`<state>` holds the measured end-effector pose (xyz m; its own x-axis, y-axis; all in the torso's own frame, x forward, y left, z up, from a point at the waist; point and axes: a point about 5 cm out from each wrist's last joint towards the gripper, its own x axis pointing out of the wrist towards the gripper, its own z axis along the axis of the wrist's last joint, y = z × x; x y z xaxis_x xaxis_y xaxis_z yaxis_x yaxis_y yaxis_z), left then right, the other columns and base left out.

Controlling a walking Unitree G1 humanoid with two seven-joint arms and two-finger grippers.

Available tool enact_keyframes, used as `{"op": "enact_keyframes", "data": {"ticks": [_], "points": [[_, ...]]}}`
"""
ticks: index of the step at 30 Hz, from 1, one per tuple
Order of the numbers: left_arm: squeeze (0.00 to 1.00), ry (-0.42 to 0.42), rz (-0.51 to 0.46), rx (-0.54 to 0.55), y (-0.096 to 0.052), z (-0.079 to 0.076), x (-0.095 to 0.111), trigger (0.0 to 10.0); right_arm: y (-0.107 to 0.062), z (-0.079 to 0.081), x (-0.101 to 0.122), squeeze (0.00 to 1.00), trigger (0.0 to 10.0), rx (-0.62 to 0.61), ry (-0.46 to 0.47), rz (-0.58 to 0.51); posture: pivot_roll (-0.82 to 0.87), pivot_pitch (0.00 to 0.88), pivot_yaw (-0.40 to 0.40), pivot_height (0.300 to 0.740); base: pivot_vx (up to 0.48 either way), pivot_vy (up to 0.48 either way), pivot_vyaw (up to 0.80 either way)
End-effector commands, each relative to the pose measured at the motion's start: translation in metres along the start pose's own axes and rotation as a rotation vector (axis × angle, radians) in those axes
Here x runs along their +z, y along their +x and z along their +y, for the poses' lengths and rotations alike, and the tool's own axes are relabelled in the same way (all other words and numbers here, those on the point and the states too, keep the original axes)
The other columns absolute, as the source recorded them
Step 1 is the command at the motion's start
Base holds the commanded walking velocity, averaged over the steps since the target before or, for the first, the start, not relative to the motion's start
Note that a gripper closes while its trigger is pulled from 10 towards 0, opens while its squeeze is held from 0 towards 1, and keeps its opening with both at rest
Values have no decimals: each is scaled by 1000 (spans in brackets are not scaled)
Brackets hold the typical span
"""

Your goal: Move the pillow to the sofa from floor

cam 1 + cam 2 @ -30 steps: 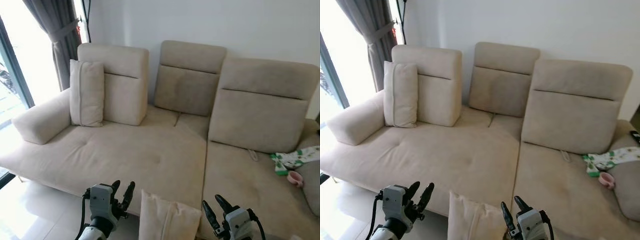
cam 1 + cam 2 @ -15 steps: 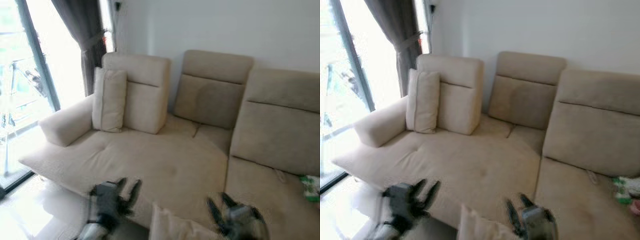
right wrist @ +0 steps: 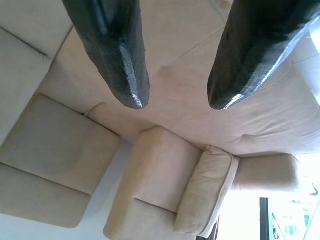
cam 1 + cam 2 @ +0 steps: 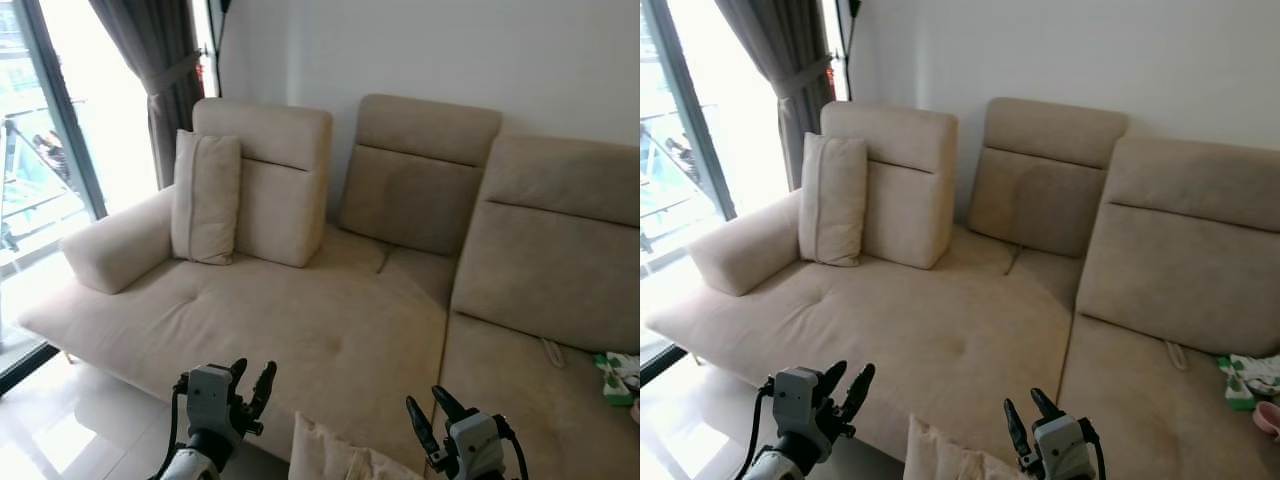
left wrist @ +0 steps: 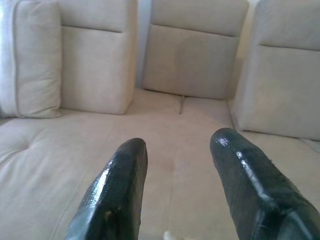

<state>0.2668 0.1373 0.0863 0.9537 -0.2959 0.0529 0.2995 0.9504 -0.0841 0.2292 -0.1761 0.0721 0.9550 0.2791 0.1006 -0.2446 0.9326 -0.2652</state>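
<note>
Left eye view, read from the left: a grey curtain (image 4: 160, 80) hangs beside the bright window (image 4: 50, 120). A beige sofa (image 4: 330, 330) spans the frame, with an upright cushion (image 4: 205, 197) leaning against its left backrest. The left gripper (image 4: 250, 385) hovers low before the seat edge, fingers spread apart, holding nothing. The pillow (image 4: 340, 458) stands between the two grippers, its top edge level with the sofa's front. The right gripper (image 4: 428, 418) sits just beside it, fingers parted, empty. A green-patterned cloth (image 4: 620, 375) lies on the far right seat.
</note>
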Motion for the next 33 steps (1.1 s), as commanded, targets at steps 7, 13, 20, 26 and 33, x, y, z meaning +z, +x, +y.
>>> {"op": "enact_keyframes", "data": {"ticks": [7, 13, 20, 26, 33], "points": [[0, -2, 10, -70, 10, -2, -1, 10000, 7, -1, 4, 0, 10000, -27, -27, -8, 25, 0, -5, 740, 0, 0, 0], [0, -13, 5, -107, 17, -10, -3, 10000, 9, 0, 9, 0, 10000, -41, -44, -24, 17, 0, -7, 740, 0, 0, 0], [0, -11, 13, -116, 17, -13, -7, 10000, 7, 0, 9, 0, 10000, -53, -46, -18, 10, 0, -9, 715, 0, 0, 0], [0, -5, 14, -119, 18, -11, -8, 10000, 8, 0, 9, 0, 10000, -53, -47, -17, 11, 0, -10, 700, 0, 0, 0], [0, 1, 14, -115, 20, -10, -9, 10000, 9, 1, 9, 0, 10000, -52, -43, -11, 11, 0, -11, 675, 0, 0, 0]]}}
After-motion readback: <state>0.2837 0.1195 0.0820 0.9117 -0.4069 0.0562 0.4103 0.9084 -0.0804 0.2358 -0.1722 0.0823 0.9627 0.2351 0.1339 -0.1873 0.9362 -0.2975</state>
